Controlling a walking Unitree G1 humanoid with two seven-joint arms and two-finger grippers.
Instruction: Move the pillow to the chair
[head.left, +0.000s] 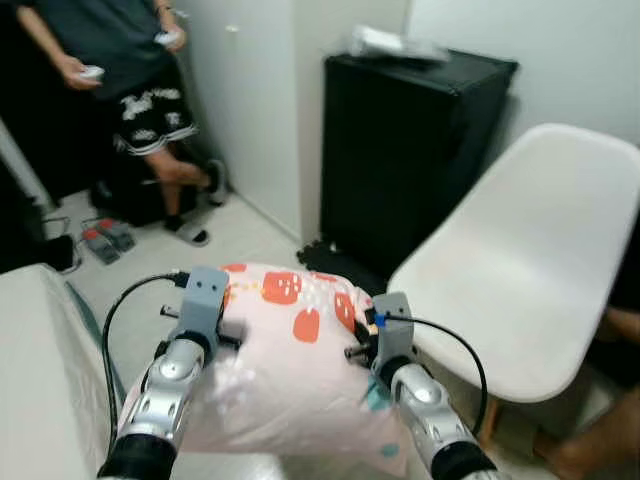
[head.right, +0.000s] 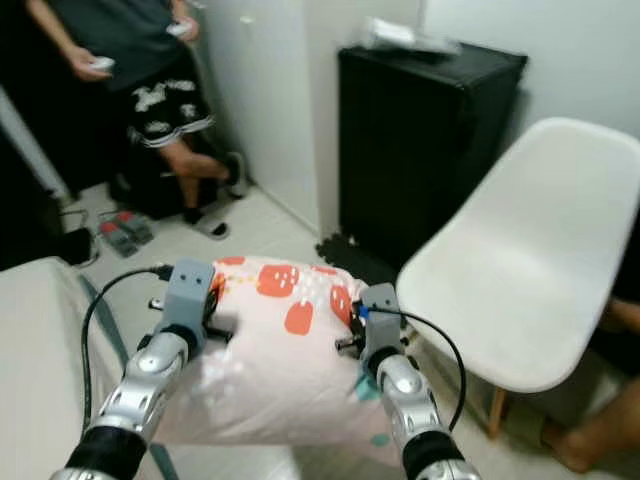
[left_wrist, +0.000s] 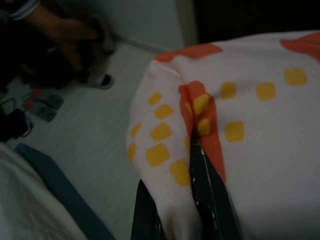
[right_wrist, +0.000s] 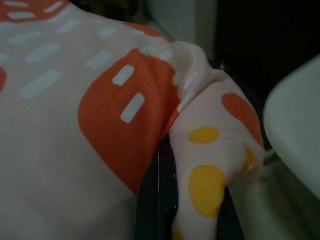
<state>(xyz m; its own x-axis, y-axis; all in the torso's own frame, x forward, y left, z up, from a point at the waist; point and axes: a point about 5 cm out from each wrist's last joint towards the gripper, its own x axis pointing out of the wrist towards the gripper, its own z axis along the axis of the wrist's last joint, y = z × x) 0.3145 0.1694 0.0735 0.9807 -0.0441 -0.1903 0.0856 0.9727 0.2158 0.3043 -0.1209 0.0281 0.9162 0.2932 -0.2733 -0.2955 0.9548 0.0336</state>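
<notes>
both grippers are closed on the soft pink pillow (head.left: 290, 370): left gripper (left_wrist: 175, 220) and right gripper (right_wrist: 182, 215) pinch folded fabric corners; it is held beside the smooth white chair (head.left: 520, 270).

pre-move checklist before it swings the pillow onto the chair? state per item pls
1. Left gripper pinching pillow fabric: ok.
2. Right gripper pinching the other corner: ok.
3. Pillow lifted between both arms: ok.
4. Chair seat free of things: ok.
5. Path to the seat, on the robot's right: ok, though the black cabinet stands close behind.
6. Person well off to the left: ok.
</notes>
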